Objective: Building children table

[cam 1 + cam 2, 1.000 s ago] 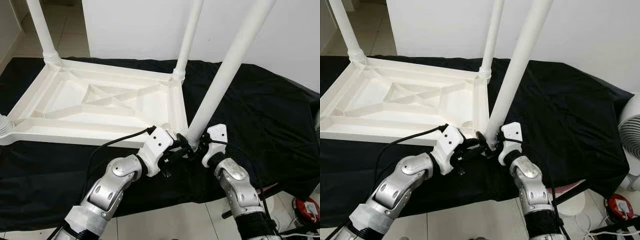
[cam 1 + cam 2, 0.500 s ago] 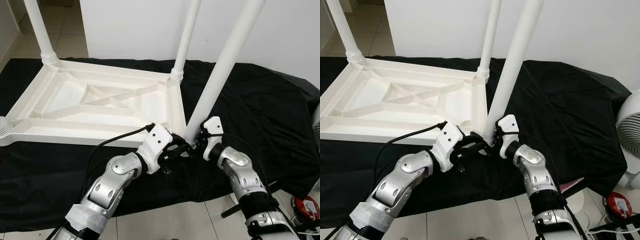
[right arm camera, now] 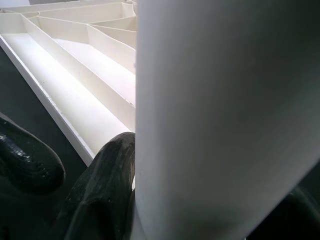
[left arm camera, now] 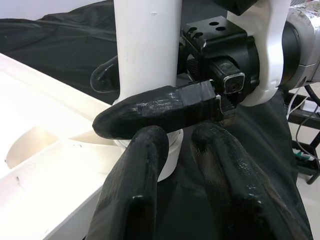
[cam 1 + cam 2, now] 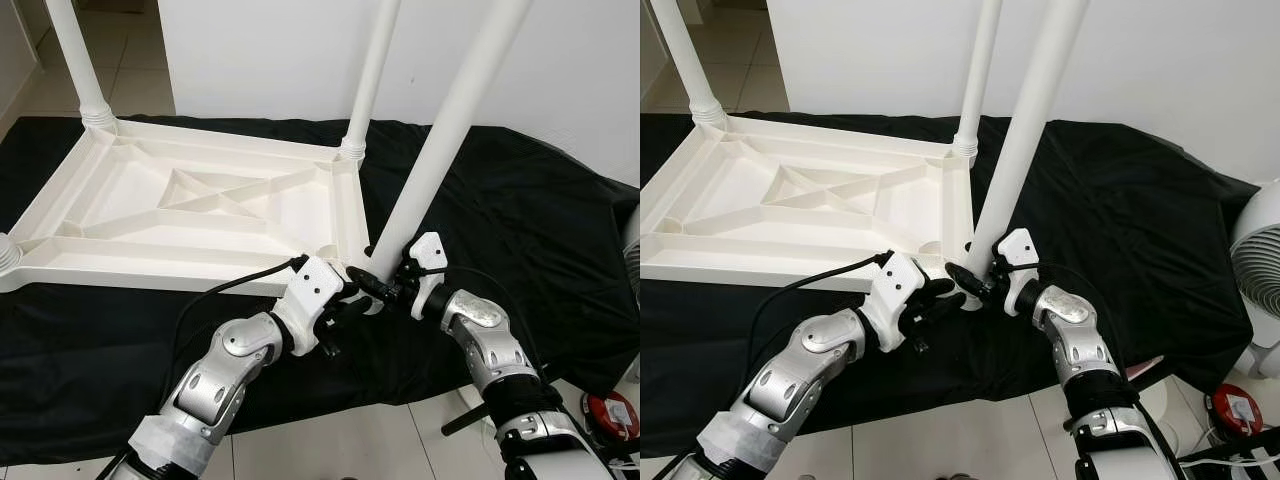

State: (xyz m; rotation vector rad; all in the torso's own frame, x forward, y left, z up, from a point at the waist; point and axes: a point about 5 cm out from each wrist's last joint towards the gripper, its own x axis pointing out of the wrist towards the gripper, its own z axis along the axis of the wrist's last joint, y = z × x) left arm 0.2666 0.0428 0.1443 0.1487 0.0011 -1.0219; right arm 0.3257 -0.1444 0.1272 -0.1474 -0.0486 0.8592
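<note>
The white children's table (image 5: pixel 150 275) lies upside down on a black cloth. Two legs stand screwed in at its far corners (image 5: pixel 85 60) (image 5: pixel 370 70). A third white leg (image 5: pixel 445 140) rises tilted from the near right corner socket (image 4: pixel 167 160). My right gripper (image 5: pixel 385 283) is shut around this leg just above its base, one black finger (image 4: pixel 160 110) crossing in front of it. My left gripper (image 5: pixel 350 303) sits just below the socket, its two fingers (image 4: pixel 132 200) slightly apart with nothing between them.
The black cloth (image 5: pixel 520 220) covers the low surface and hangs over its near edge. A white fan (image 5: pixel 1262 265) stands at the right, and a red object (image 5: pixel 1238 412) lies on the tiled floor. A white wall (image 5: pixel 270 50) runs behind.
My right arm has swung out to the right and its fingers have wrapped round the leg's base. My left gripper has eased back slightly from the leg.
</note>
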